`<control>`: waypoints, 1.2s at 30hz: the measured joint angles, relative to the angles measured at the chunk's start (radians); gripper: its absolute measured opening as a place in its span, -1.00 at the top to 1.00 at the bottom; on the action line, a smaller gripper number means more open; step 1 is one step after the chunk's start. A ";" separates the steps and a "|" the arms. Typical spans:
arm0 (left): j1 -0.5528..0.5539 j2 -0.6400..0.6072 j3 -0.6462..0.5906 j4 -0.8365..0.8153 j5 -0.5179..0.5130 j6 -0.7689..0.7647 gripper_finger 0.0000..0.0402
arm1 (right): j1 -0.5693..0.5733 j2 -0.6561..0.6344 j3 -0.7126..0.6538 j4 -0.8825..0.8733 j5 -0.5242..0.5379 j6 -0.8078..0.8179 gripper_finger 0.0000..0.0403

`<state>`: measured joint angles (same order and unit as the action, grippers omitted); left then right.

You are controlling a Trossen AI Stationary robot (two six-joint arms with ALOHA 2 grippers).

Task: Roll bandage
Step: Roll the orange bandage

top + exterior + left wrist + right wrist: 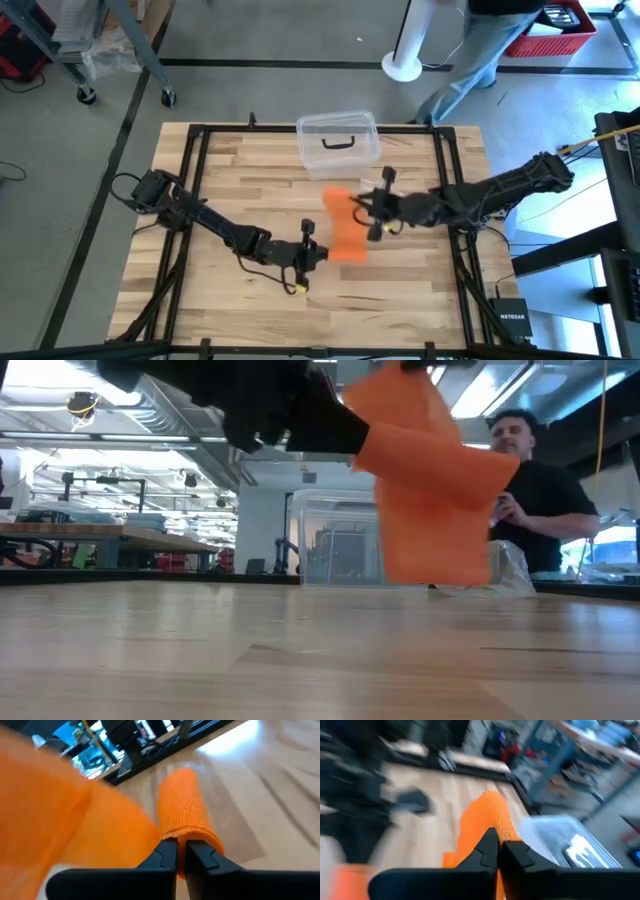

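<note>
We have the bandage (346, 232) caught between both arms, lifted off the table (230, 170) as a loose orange band, so we judge the step in hand to be the pick-up and stretching that comes before any rolling. Our left gripper (182, 854) is clenched on one end of the strip; the fabric bunches into a soft fold just ahead of its fingertips, and more of it drapes away to one side. Our right gripper (496, 849) is likewise pinched shut on the other end, with orange cloth rising directly in front of its fingers and trailing below them. From above, the band hangs between the two tools, and the clear plastic box (338, 143) with its black handle sits beyond the right gripper, well apart from the left. In the low view a person (537, 495) stands behind the table.

Next, we think, one end must be held steady while the other is turned over itself; the cloth is limp, so slack may let it slip or twist.

The only writing we can make out is "NETGEAR" on a small dark device (514, 322) beside the table.
</note>
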<state>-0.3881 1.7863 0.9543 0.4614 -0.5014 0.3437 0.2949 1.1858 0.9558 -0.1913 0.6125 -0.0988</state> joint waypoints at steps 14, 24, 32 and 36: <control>-0.096 -0.105 0.042 0.003 0.056 -0.011 0.98 | -0.301 0.077 -0.001 -0.239 -0.233 0.257 0.58; -0.091 -0.257 0.035 -0.105 0.111 -0.042 0.97 | -0.314 0.034 0.166 -0.534 -0.417 0.285 -0.19; -0.032 -0.311 0.035 -0.237 0.032 -0.033 0.97 | -0.286 -0.017 0.346 -0.773 -0.440 0.306 -0.34; -0.005 -0.309 0.033 -0.312 -0.083 -0.041 0.97 | -0.255 -0.039 0.326 -0.784 -0.440 0.310 -0.34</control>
<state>-0.3935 1.4769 0.9874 0.1492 -0.5842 0.3032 0.0395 1.1465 1.2816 -0.9756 0.1722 0.2107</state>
